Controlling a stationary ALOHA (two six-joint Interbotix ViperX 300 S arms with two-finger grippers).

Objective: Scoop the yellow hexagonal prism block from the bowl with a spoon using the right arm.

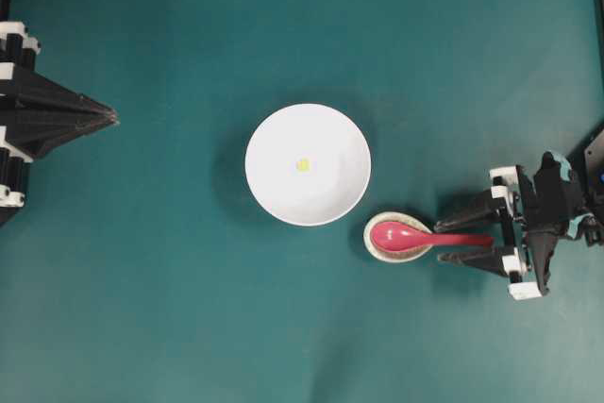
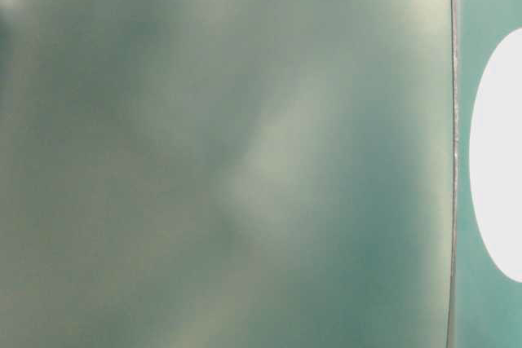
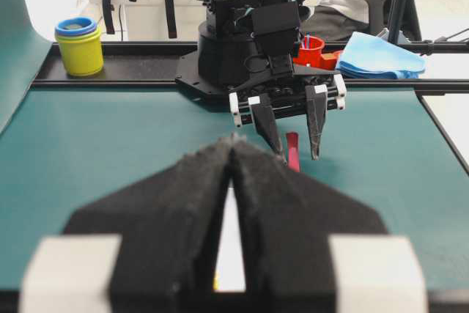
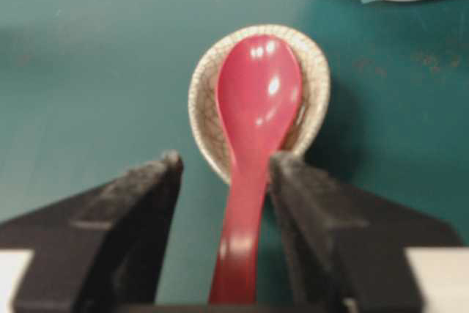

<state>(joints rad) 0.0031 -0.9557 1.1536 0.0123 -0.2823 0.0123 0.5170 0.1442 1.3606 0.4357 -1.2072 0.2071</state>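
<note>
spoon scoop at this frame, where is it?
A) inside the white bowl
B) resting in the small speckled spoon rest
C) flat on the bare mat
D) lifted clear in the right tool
B: the spoon has its scoop lying in the speckled spoon rest, beside the white bowl rather than in it; the right tool has a finger on either side of the handle and has not lifted it.

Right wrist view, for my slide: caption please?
Open right claw straddles the red spoon's handle, its scoop in a crackled spoon rest.

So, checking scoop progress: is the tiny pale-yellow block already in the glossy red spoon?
No, the block lies in the white bowl; the spoon is empty.
</note>
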